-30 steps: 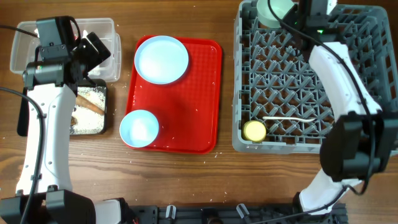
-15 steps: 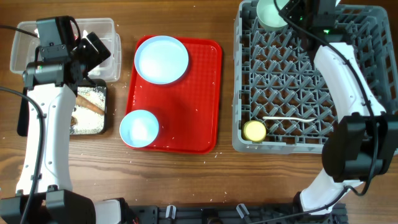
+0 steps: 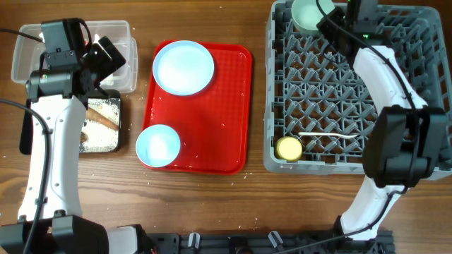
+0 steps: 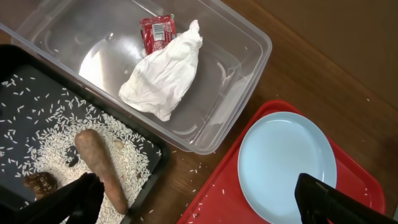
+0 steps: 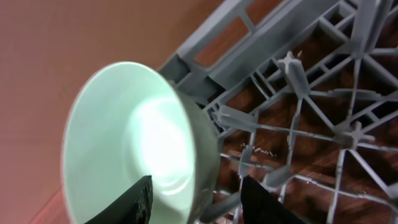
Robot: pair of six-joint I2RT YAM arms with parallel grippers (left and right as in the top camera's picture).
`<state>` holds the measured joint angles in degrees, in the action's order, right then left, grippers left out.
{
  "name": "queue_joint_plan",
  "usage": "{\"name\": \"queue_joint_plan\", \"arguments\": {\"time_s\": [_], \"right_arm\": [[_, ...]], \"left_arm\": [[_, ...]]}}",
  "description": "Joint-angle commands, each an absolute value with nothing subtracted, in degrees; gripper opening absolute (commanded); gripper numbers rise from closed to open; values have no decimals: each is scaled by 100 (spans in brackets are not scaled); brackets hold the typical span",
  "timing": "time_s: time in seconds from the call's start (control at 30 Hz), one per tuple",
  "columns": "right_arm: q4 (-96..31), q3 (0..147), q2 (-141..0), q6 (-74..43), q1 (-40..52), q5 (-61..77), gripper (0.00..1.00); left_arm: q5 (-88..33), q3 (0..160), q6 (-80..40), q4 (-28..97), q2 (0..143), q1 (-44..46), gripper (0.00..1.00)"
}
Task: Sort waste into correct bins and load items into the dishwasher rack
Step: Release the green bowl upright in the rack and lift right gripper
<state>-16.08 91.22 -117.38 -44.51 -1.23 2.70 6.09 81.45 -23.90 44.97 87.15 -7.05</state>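
The pale green bowl point(image 3: 306, 14) sits tilted in the far left corner of the grey dishwasher rack point(image 3: 424, 70). My right gripper point(image 5: 196, 199) is open, one finger inside the bowl point(image 5: 124, 124) and one outside its wall. A yellow cup point(image 3: 288, 148) and a white spoon point(image 3: 328, 134) lie in the rack. My left gripper point(image 4: 199, 199) is open and empty above the gap between the black tray point(image 4: 155, 155) and the pale blue plate point(image 4: 286, 165). White paper point(image 4: 165, 74) and a red wrapper point(image 4: 157, 28) lie in the clear tub point(image 4: 249, 68). A food stick point(image 4: 99, 165), rice point(image 4: 56, 137) and a brown lump point(image 4: 40, 183) lie in the black tray.
The red tray point(image 3: 226, 106) in the middle holds the plate point(image 3: 183, 67) and a pale blue bowl point(image 3: 158, 144). A few rice grains lie on the wood between the black tray and the red tray. The rack's upright pegs point(image 5: 298, 68) stand right beside the green bowl.
The right arm has moved a little left and down at the green bowl in the rack's far left corner. The left arm has not moved.
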Motion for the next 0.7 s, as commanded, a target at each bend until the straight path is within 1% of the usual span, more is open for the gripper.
{"name": "queue_joint_plan", "arguments": {"time_s": [0.0, 0.07, 0.1, 0.23, 0.27, 0.33, 0.37, 0.53, 0.6, 0.67], "right_arm": [[-1492, 9111, -12134, -4560, -115, 462, 46], [-1343, 9111, -12250, -4560, -115, 582, 44], [-1271, 9111, -12293, -4560, -115, 611, 39], [-1107, 9111, -12289, -4519, -110, 808, 23], [-1100, 9111, -12289, -4515, -110, 827, 16], [-1114, 9111, -12289, -4497, -110, 869, 7], [-1129, 9111, -12278, -4497, -110, 913, 4], [-1260, 9113, -11907, -4195, -119, 731, 4], [-1466, 9113, -11572, -4095, -106, 373, 4], [-1793, 9113, -11115, -4040, -14, -386, 4]], "left_arm": [[600, 8187, -2445, 4482, 8711, -731, 100], [600, 8187, -2445, 4482, 8711, -731, 100], [600, 8187, -2445, 4482, 8711, -731, 100], [600, 8187, -2445, 4482, 8711, -731, 100], [600, 8187, -2445, 4480, 8711, -731, 100], [600, 8187, -2445, 4482, 8711, -731, 100], [600, 8187, -2445, 4482, 8711, -731, 100], [600, 8187, -2445, 4482, 8711, -731, 100], [600, 8187, -2445, 4482, 8711, -731, 100], [600, 8187, -2445, 4482, 8711, -731, 100]]}}
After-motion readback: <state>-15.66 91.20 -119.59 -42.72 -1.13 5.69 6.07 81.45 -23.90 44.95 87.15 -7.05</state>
